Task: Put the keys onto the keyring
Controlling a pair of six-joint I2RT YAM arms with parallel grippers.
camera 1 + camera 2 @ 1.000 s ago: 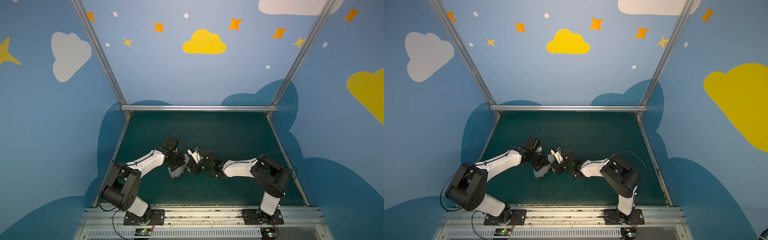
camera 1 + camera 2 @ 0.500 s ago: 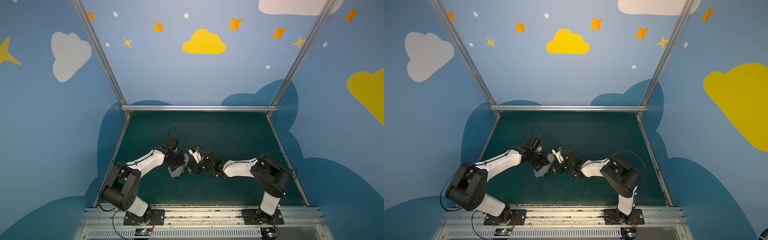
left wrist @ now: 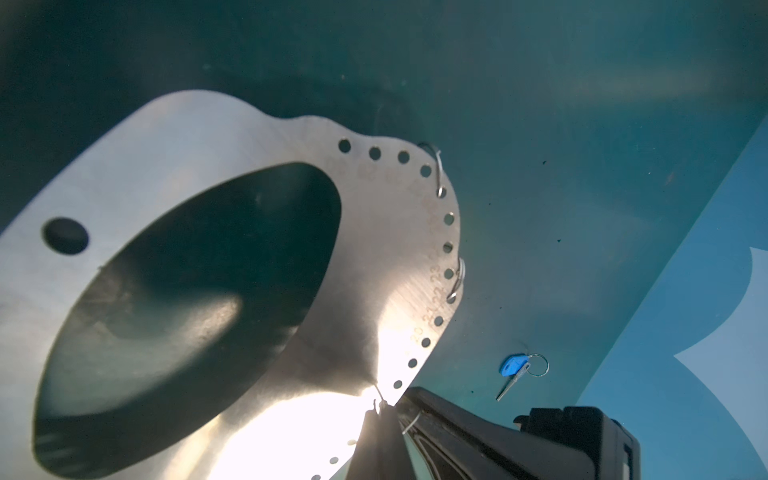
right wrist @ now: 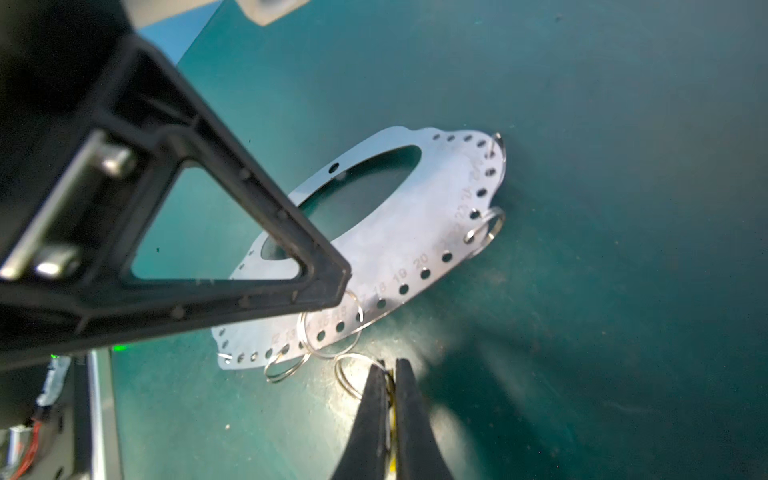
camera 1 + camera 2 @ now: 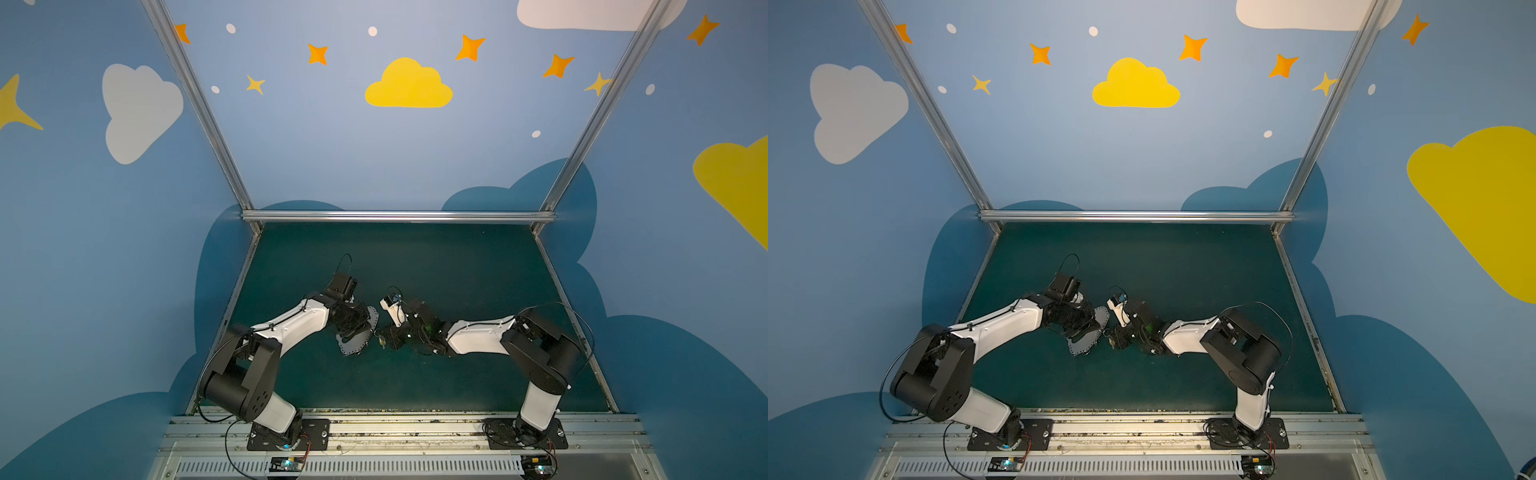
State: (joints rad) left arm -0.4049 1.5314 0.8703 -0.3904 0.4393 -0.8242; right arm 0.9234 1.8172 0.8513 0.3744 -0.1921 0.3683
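1. Only the left wrist view shows the blue-tagged key [image 3: 515, 368], lying on the worktop [image 5: 415, 266] near its edge by the wall. Only the right wrist view shows a yellow sliver of the yellow-tagged key [image 4: 390, 386].
2. Both arms meet mid-worktop, and we see open green toward the back and side edges.
3. The left gripper [image 3: 390, 409] pinches the keyring [image 3: 374, 270] at its holed rim. The right gripper [image 4: 390, 370] is clamped on the yellow-tagged key, just beside that rim.

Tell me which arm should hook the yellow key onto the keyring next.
Probably right: the right end effector pinches the yellow key beside the keyring; the left end effector holds that keyring.
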